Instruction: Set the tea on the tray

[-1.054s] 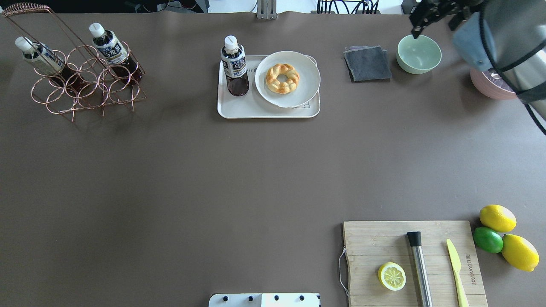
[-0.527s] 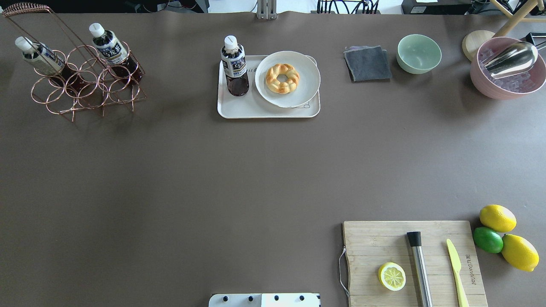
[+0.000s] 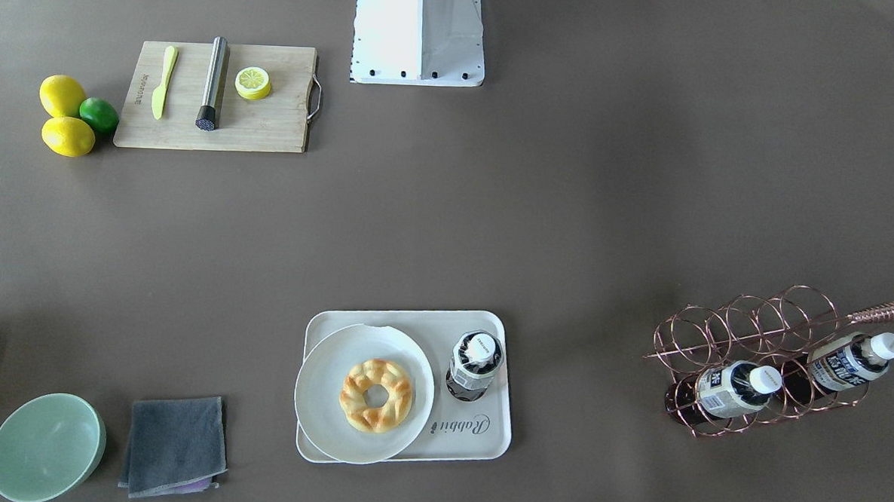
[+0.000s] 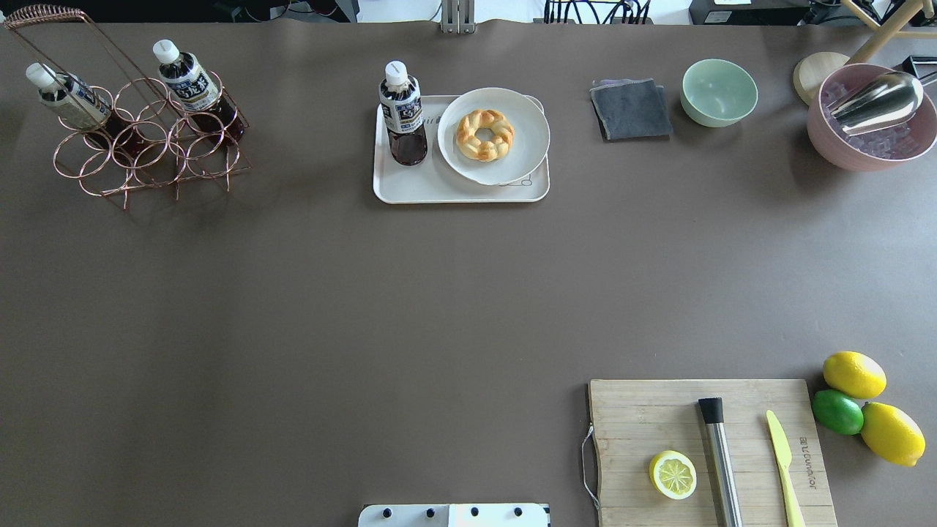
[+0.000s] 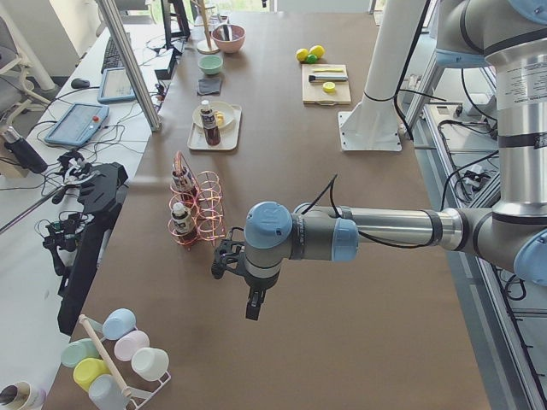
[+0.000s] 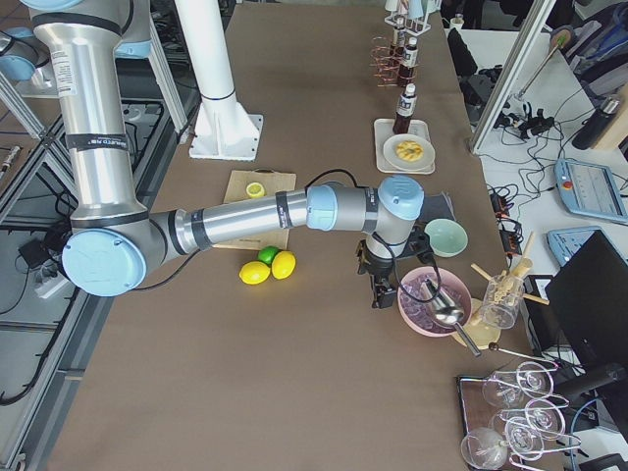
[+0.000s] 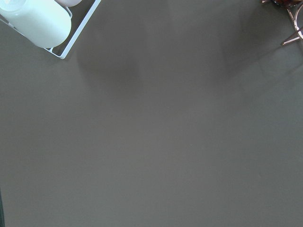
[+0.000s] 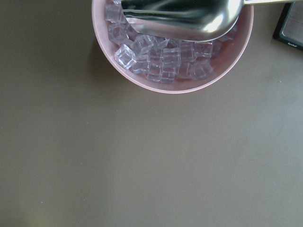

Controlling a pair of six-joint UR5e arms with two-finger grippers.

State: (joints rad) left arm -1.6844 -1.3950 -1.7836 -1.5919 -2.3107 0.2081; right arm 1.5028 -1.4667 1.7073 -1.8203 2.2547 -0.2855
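Cream tray (image 3: 484,441): script reads "Rabbit".
Bottled tea (image 3: 475,364): upright on tray; label illegible.
My left gripper (image 5: 253,307), right gripper (image 6: 380,294): both open.

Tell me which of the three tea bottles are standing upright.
All three: the one on the tray, beside the plate; the other two in the copper wire rack.

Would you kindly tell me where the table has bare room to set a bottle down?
The wide middle, between the tray, the wire rack and the cutting board, is bare. On the tray the strip nearest the robot and the far corner with the script are free; the tea and plate crowd the rest.
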